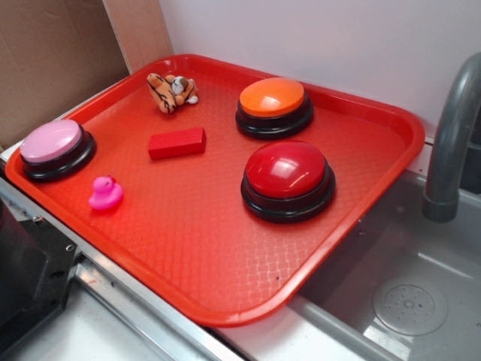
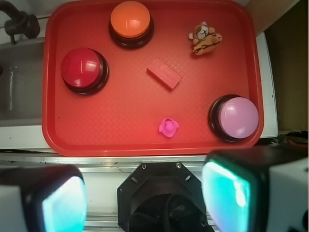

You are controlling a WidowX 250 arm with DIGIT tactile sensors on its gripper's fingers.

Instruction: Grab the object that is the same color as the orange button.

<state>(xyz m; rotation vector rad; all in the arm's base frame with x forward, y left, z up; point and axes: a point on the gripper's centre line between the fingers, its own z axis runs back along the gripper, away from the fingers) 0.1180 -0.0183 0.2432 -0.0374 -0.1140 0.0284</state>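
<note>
The plush tiger lies on the red tray, well away from the gripper, whose two pale finger pads stand wide apart at the bottom of the wrist view, holding nothing, above the metal edge just outside the tray's near rim. Taking the red block at the tray's middle as the landmark: closest to the jaws is the pink rubber duck, which sits between the block and the near rim, apart from both. The pink button stands to one side of the block, near a tray corner, and the duck is near it but not touching. On the block's other side stands the red button, about the same size as the other two. Beyond the block, toward the far rim, sits the orange button, its dome on a black base. The tiger, orange with dark stripes and a pale face, lies past the block toward the far corner on the pink button's side, apart from everything else; it seems to be on its side, though the toy is too small to be sure. In the exterior view a grey faucet rises over a sink beside the tray, on the red button's side of the block.
</note>
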